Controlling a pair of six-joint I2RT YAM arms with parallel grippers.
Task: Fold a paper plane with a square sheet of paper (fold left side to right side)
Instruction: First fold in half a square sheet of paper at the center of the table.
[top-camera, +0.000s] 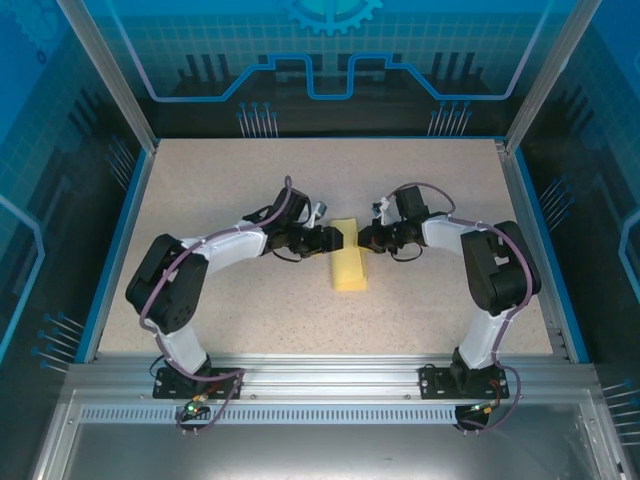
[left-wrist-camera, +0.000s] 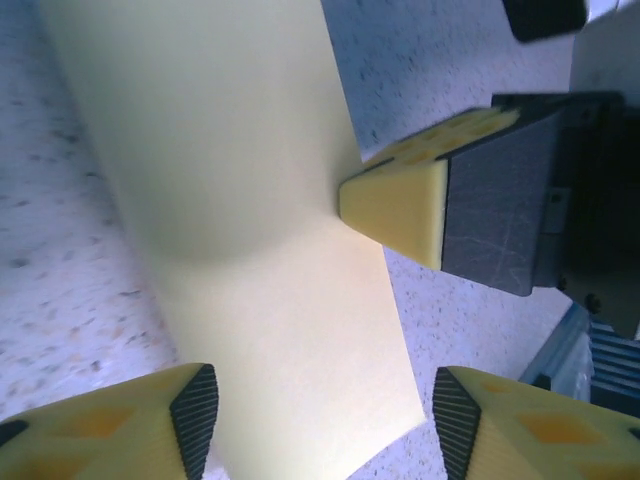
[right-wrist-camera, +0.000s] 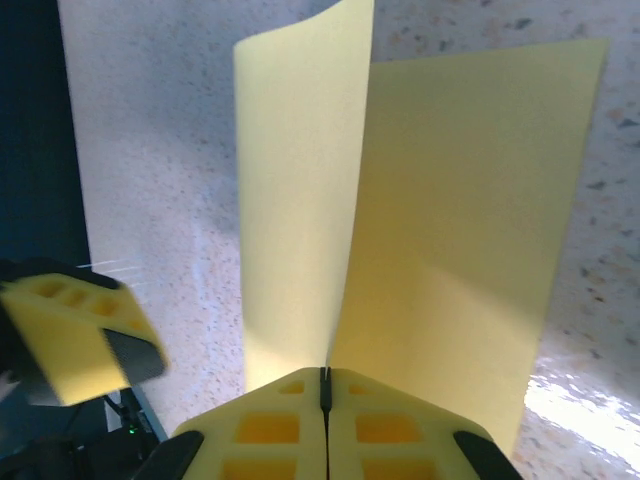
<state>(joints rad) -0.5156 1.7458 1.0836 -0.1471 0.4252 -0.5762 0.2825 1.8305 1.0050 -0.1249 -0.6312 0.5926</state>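
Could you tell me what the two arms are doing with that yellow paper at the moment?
Both arms reach in over the square sheet of paper in the middle of the table. The right gripper is shut on the sheet where its two flaps meet. One flap stands up and the other lies on the table. The left gripper is open, with a finger on either side of the paper and no pinch. The fold is not yet pressed flat.

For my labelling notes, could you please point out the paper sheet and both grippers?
paper sheet (top-camera: 351, 270): top view, flat middle.
left gripper (left-wrist-camera: 325, 405): left wrist view, between fingertips.
right gripper (right-wrist-camera: 324, 385): right wrist view, fingertip seam.
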